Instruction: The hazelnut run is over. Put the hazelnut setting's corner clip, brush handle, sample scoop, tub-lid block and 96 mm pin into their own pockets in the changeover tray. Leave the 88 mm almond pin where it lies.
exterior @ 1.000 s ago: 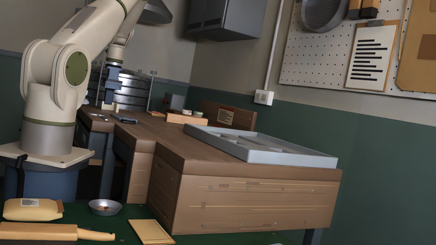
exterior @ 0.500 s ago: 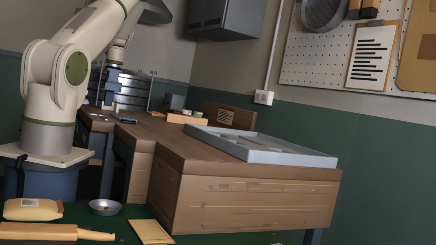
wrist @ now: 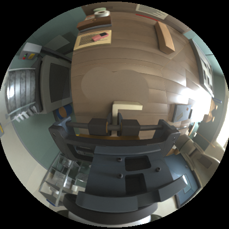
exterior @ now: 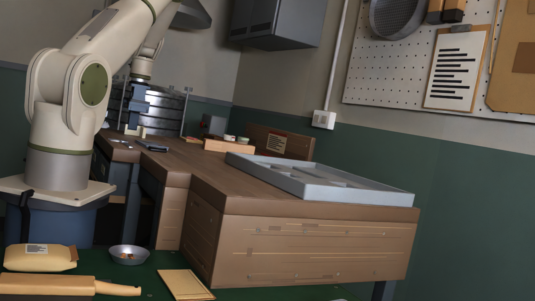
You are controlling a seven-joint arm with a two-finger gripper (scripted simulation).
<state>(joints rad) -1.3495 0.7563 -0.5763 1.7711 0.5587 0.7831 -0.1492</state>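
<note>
At the far left end of the wooden bench lies a cream L-shaped corner clip (exterior: 135,131) (wrist: 123,108). One leg of the clip sits between the fingers of my gripper (exterior: 133,127) (wrist: 114,120), which is closed on it from above. The clip rests on the bench top. The grey changeover tray (exterior: 316,179) lies at the near right end of the bench, with its pockets showing nothing in them. A dark flat block (exterior: 151,145) (wrist: 181,112) lies just right of the clip. A thin metal piece (exterior: 119,141) lies near the bench's left edge.
The bench's left edge is close beside the clip, with a stack of steel sieves (exterior: 157,108) behind it. A long wooden block (exterior: 229,146) (wrist: 164,37) lies mid-bench. A card with a pink eraser (wrist: 99,37) and small tubs (exterior: 235,139) sit at the back.
</note>
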